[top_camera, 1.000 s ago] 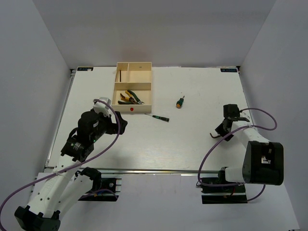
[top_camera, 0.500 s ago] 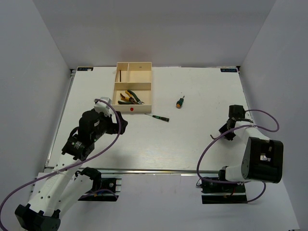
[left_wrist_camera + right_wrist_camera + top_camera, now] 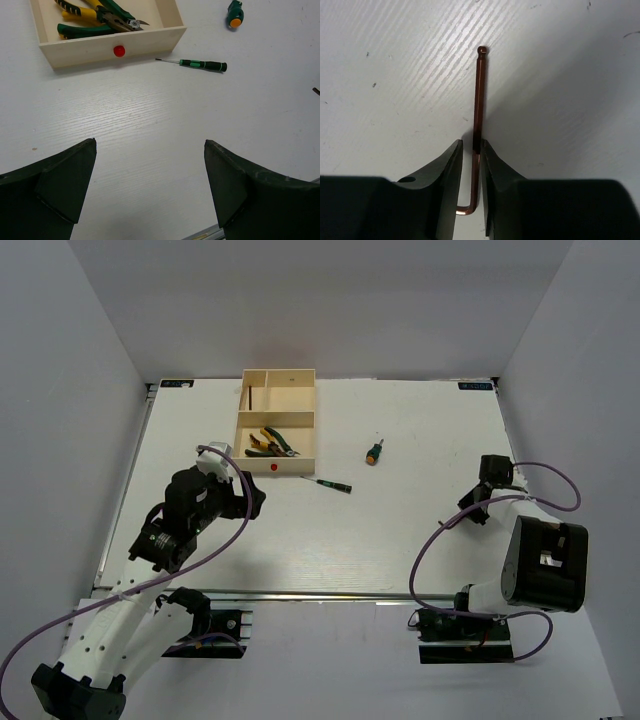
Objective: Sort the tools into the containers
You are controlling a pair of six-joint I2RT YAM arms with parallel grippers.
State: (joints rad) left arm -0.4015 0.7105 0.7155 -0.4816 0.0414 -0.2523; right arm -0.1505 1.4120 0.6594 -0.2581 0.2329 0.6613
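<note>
On tray (image 3: 75, 49) wall, red dot (image 3: 119, 50)

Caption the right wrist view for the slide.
Right arm's fingers straddle the shank of a copper-coloured L-shaped hex key lying on the white table.

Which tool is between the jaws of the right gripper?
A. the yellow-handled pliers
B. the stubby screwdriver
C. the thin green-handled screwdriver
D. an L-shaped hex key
D: the right wrist view shows a thin L-shaped hex key running between the jaws of the right gripper, with its ball end pointing away from them and its bend near their base.
</note>
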